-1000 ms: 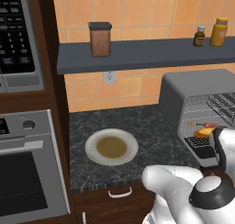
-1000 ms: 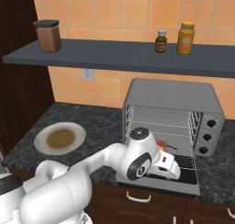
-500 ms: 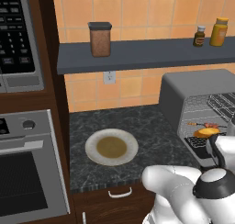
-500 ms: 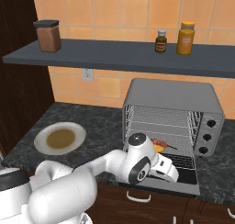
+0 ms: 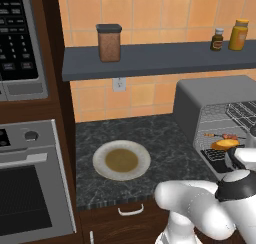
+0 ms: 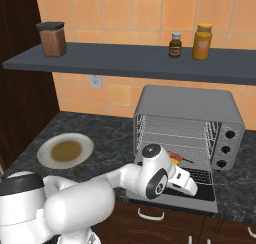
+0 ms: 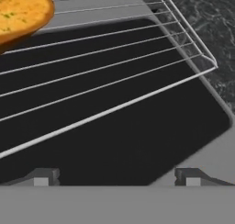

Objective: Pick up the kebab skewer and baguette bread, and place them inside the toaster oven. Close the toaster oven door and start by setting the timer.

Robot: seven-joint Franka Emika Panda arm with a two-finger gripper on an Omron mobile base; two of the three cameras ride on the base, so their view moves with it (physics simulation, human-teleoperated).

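Dark stone counter (image 5: 165, 138), tiled wall, toaster oven (image 6: 190, 108) open on the right.

Both foods now on the rack: baguette bread (image 5: 225, 144) at the front, kebab skewer (image 5: 220, 135) just behind. Toaster oven door (image 6: 200, 200) flat, down. Plate (image 5: 102, 155) bare. Gripper (image 7: 117, 177) spread wide, empty, backed off since a second ago to above the door glass. Loading judged complete; next, door closing, then timer.

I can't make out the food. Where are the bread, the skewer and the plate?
baguette bread (image 5: 225, 144): left base view, middle of the orange loaf on the oven rack.
kebab skewer (image 5: 214, 135): left base view, thin dark stick behind the loaf.
plate (image 5: 100, 169): left base view, bare pale rim at the left.
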